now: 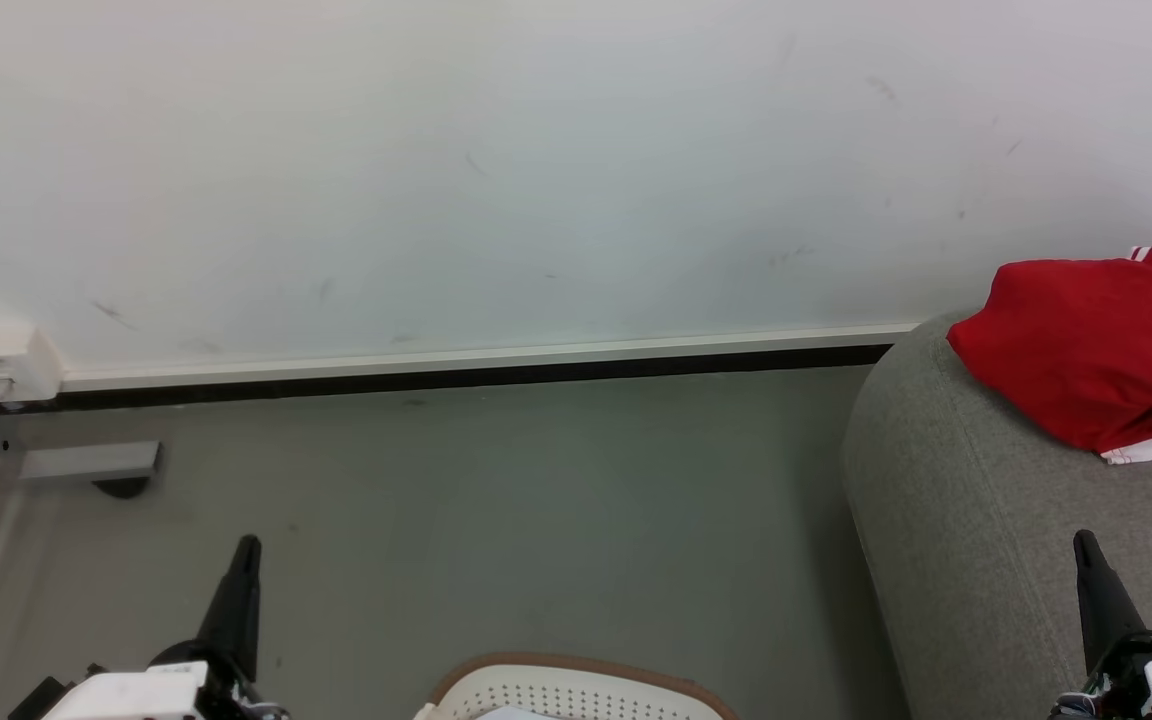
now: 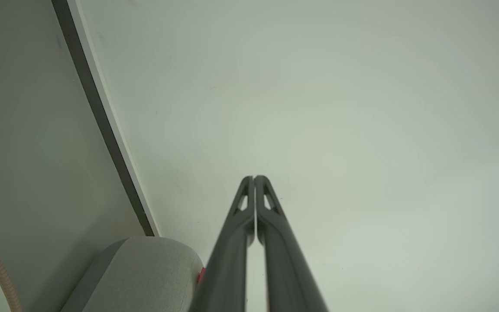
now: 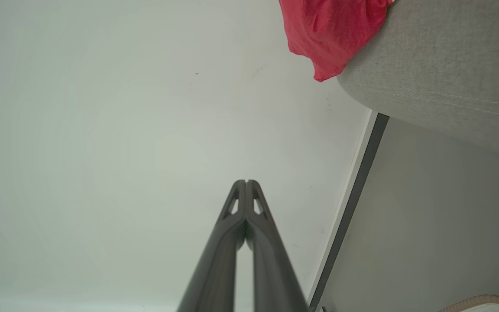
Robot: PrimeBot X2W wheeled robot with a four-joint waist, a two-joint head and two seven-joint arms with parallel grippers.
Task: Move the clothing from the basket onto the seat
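The red clothing (image 1: 1096, 350) lies bunched on top of the grey seat (image 1: 976, 540) at the right, its white hem showing at the lower edge. The right wrist view shows the clothing (image 3: 332, 30) draped over the seat (image 3: 440, 73). The white basket (image 1: 576, 690) with its brown rim pokes in at the bottom middle, something pale inside it. My left gripper (image 1: 248, 545) stands shut at the lower left, over the floor. My right gripper (image 1: 1084, 540) is shut at the lower right, in front of the seat. Both hold nothing, tips pressed together (image 2: 254, 177) (image 3: 246, 182).
A white wall (image 1: 536, 170) with a dark baseboard (image 1: 456, 378) runs behind. Grey floor (image 1: 496, 510) lies between the wall, basket and seat. A white socket box (image 1: 6, 362) and a grey bracket (image 1: 86, 462) sit at the left corner.
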